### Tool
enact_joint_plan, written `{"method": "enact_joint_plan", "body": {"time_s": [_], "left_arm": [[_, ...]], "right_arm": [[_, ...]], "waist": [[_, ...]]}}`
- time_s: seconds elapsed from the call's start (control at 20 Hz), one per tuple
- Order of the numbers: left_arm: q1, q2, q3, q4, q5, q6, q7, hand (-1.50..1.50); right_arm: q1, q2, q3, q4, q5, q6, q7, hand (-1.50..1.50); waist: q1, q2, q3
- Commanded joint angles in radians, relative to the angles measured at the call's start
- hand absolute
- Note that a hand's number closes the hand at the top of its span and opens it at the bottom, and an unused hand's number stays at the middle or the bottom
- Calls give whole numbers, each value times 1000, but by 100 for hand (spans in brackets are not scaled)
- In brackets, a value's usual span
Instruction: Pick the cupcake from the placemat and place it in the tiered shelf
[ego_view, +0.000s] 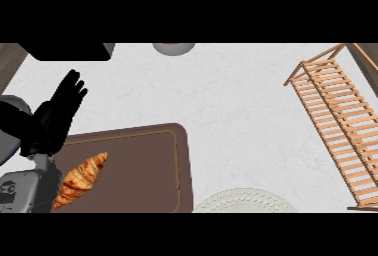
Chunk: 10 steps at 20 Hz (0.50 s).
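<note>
A brown placemat (140, 165) lies at the lower left of the counter. On it rests a golden croissant (81, 179), near its left side; no cupcake shows on the mat. A wooden slatted tiered shelf (341, 125) stands along the right edge, tilted in the view. My left hand (57, 112) is open at the left, fingers straight and pointing up, over the mat's upper left corner and holding nothing. The right hand does not show.
A white round woven mat (246, 201) sits at the bottom edge, right of the placemat. A grey round object (174, 48) shows at the top edge, and a dark box (66, 51) at the top left. White marble counter (221, 100) fills the middle.
</note>
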<state>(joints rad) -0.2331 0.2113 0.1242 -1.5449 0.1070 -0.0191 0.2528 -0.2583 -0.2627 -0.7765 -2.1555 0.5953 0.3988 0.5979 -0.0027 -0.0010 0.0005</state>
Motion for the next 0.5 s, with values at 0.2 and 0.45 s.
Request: {"method": "enact_joint_plan", "body": {"time_s": [0.2, 0.45], "left_arm": [[1, -14, -8, -9, -21, 12, 3, 0], [-46, -14, 4, 45, -10, -1, -11, 0]], "right_arm": [[25, -51, -96, 155, -35, -207, -184, -150], [-35, -141, -135, 252, -114, -266, -250, -150]], "waist": [[0, 1, 0], [-2, 1, 0]]}}
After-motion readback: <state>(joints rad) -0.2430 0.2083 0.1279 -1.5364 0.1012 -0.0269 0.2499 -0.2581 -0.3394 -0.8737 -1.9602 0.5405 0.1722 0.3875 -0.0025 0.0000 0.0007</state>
